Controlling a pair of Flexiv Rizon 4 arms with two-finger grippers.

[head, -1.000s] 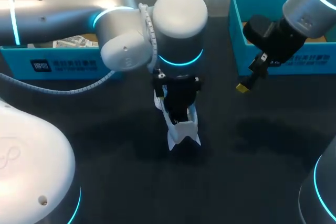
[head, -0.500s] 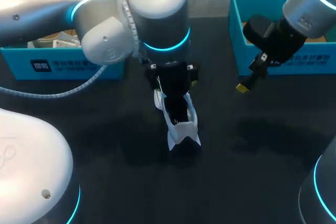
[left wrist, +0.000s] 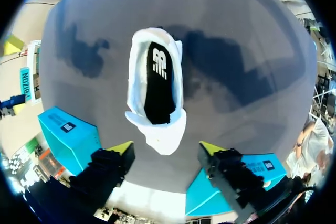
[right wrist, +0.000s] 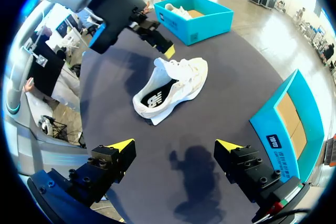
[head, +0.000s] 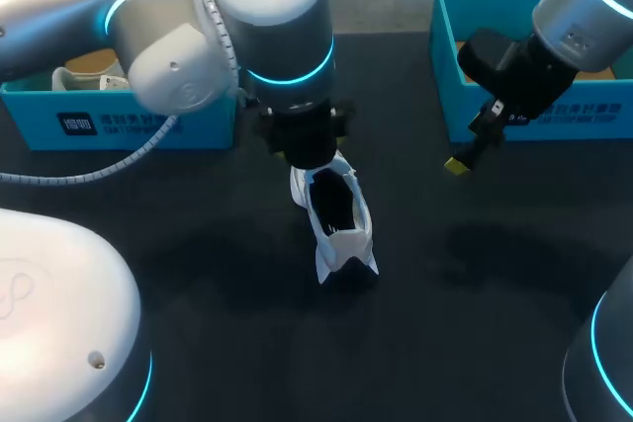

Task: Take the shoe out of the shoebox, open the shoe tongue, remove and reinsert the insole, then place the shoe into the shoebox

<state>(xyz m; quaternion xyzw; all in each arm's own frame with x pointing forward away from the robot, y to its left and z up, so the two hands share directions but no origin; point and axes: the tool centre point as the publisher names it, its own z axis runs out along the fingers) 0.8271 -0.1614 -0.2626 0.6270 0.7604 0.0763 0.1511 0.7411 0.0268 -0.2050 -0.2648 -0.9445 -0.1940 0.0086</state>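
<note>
The white shoe is showing a black insole with a white logo; the shoebox is glowing turquoise against the black table; the right gripper is wearing yellow tips

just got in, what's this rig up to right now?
The white shoe is out of the box and lies on the table between the left shoebox and the right shoebox, with its black insole in place. The left end effector is open above one end of the shoe, not gripping it. The right end effector is open and empty, near the right shoebox. The left shoebox holds another shoe.
</note>
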